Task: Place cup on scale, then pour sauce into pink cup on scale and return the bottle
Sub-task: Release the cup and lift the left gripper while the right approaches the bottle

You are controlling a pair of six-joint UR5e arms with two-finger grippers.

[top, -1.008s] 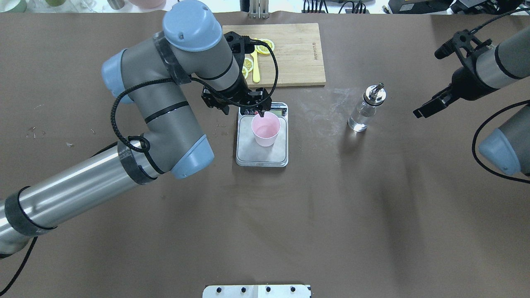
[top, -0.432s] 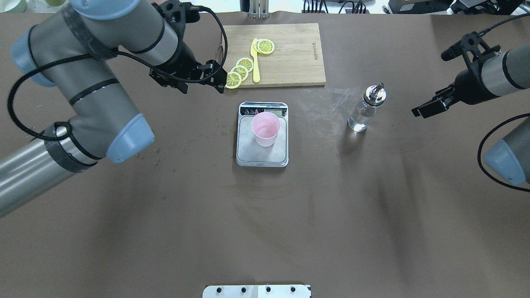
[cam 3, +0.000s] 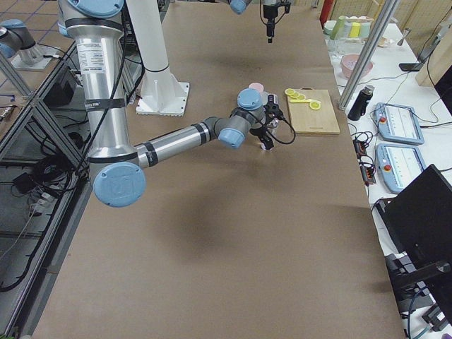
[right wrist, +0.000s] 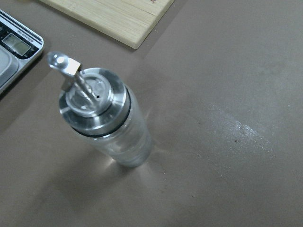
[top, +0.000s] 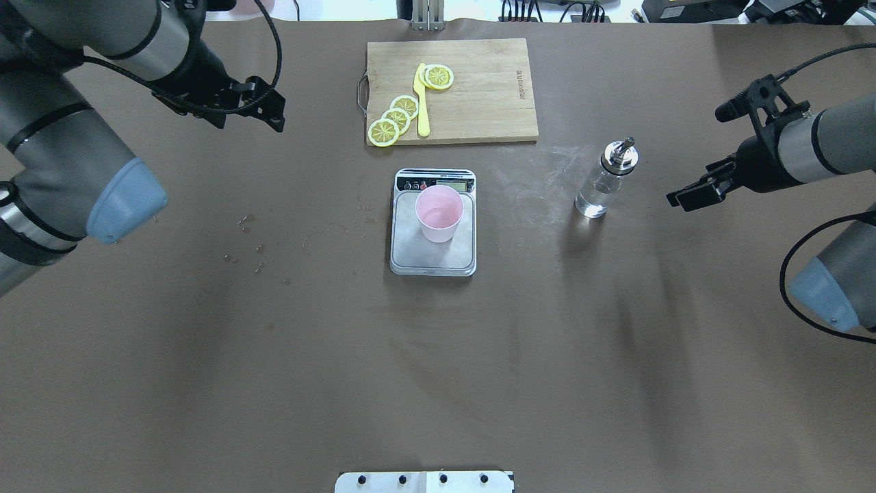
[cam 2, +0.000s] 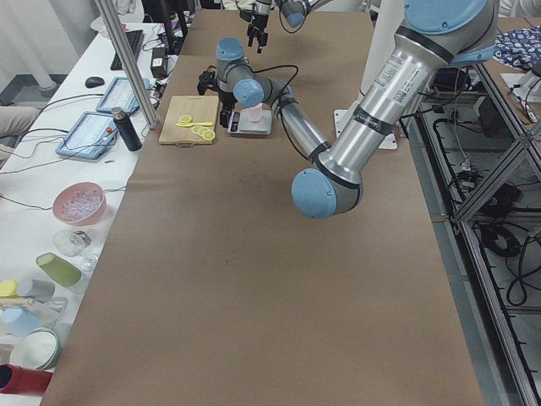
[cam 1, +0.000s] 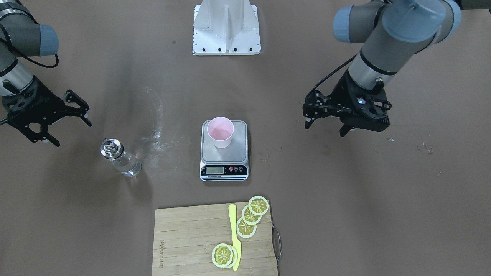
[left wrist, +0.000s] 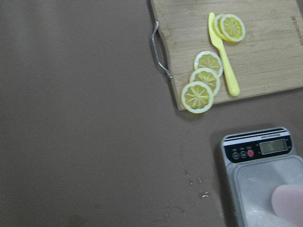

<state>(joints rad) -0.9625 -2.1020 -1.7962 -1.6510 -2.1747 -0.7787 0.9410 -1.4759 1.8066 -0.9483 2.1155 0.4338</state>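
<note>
Cup (top: 439, 212) sits on scale (top: 410, 252); bottle (top: 602, 186) ungrasped, pour and return pending; left gripper (cam 1: 325, 128) and right gripper (cam 1: 72, 133) gape wide, both empty

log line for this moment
cup on scale | bottle upright, ungrasped | left gripper open, away | right gripper open near bottle

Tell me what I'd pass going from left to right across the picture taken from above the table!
First the left tool → pink cup → bottle → right tool.
</note>
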